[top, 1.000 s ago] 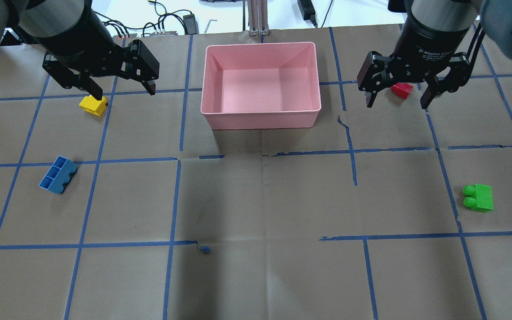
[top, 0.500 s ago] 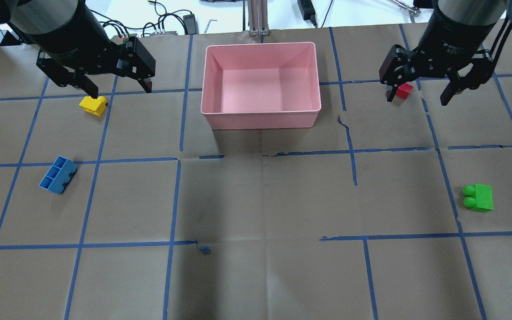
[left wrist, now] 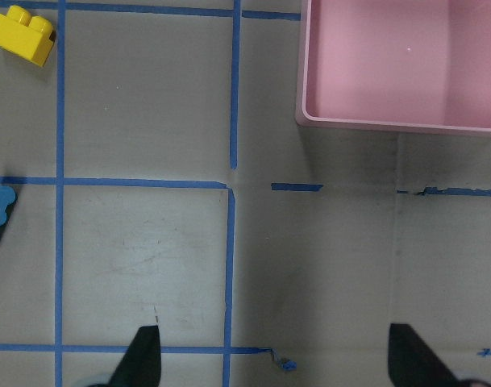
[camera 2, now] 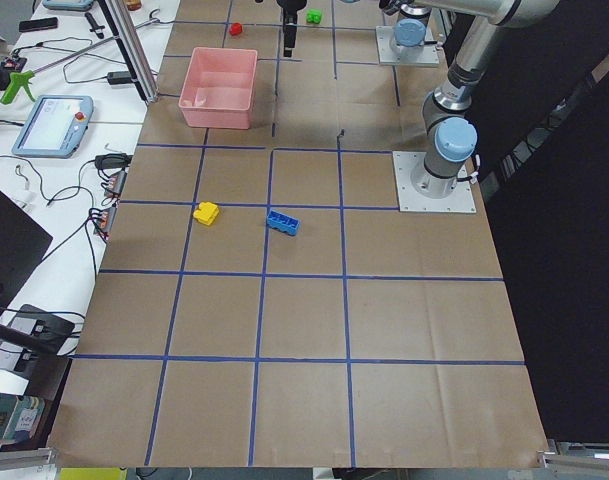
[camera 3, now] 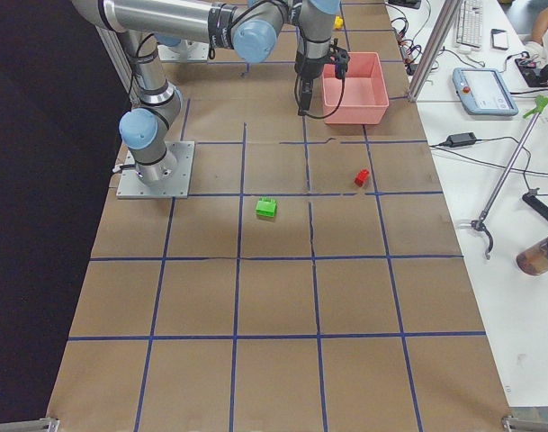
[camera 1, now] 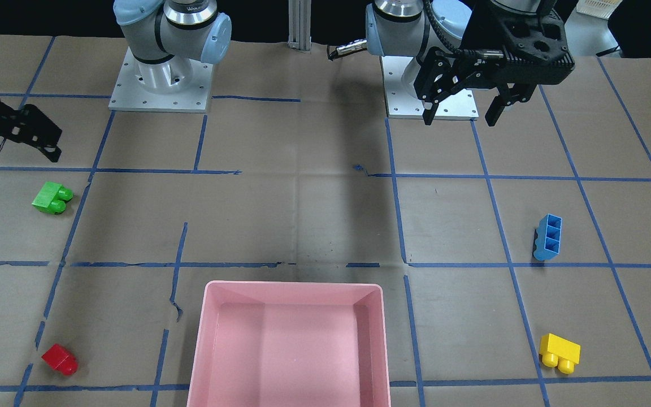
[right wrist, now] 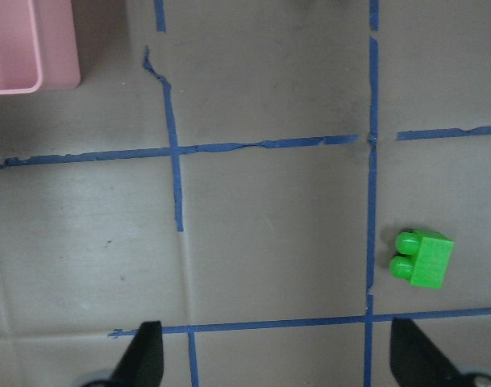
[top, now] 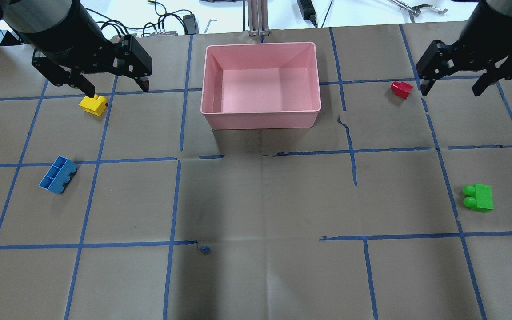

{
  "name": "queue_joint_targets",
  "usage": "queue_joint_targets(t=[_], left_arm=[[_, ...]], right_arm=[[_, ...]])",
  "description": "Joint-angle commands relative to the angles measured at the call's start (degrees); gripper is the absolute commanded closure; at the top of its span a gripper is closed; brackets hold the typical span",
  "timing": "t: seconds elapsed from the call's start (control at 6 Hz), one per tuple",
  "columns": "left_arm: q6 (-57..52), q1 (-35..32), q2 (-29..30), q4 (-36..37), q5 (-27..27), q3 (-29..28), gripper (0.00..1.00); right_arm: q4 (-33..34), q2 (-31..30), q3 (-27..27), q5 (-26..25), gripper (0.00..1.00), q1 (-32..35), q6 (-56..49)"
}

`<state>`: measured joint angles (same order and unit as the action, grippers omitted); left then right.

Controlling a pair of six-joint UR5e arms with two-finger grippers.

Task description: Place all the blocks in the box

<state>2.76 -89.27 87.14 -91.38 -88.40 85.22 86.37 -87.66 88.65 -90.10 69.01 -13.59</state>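
The pink box (top: 260,119) stands empty at the far middle of the table. The yellow block (top: 93,105) and the blue block (top: 58,174) lie to its left. The red block (top: 401,89) and the green block (top: 478,197) lie to its right. My left gripper (top: 116,89) is open and empty, held high, just beyond the yellow block in the overhead view. My right gripper (top: 451,91) is open and empty, held high, to the right of the red block. The left wrist view shows the yellow block (left wrist: 21,34). The right wrist view shows the green block (right wrist: 422,260).
The table is covered in brown paper with a blue tape grid. A scrap of blue tape (top: 205,250) lies near the front middle. Cables and tools lie beyond the far edge (top: 167,24). The two arm bases (camera 1: 161,85) stand on the robot's side.
My right gripper has moved right, off the red block, which now shows fully. My left gripper has drifted slightly left and back. Both stay open; no block has moved.
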Motion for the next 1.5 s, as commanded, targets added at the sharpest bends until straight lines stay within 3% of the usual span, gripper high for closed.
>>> queue_joint_targets(t=[0.0, 0.33, 0.5, 0.83, 1.17, 1.33], left_arm=[[-8.57, 6.78, 0.31, -0.72, -0.72, 0.55, 0.01], [-28.85, 18.71, 1.18, -3.54, -0.90, 1.96, 0.01], [-40.18, 26.87, 2.15, -3.46, -0.73, 4.05, 0.01], [-57.37, 30.38, 7.66, 6.06, -1.77, 7.58, 0.02], [-58.48, 30.82, 13.46, 10.75, -2.48, 8.03, 0.02], [-63.01, 30.82, 16.10, 14.26, -2.48, 9.94, 0.02]], right_arm=[[0.03, 0.03, 3.09, 0.01, 0.01, -12.70, -6.15], [4.57, -1.10, 7.74, -5.25, 0.01, -14.86, -5.66], [5.73, -1.20, 11.59, -5.27, 0.01, -14.86, -3.39], [16.83, -1.20, 21.33, -4.83, 0.01, -15.82, -5.81], [36.05, -0.76, 33.54, -4.30, 0.01, -16.01, -10.98], [40.85, 0.29, 37.17, -4.12, 0.01, -16.01, -12.06]])
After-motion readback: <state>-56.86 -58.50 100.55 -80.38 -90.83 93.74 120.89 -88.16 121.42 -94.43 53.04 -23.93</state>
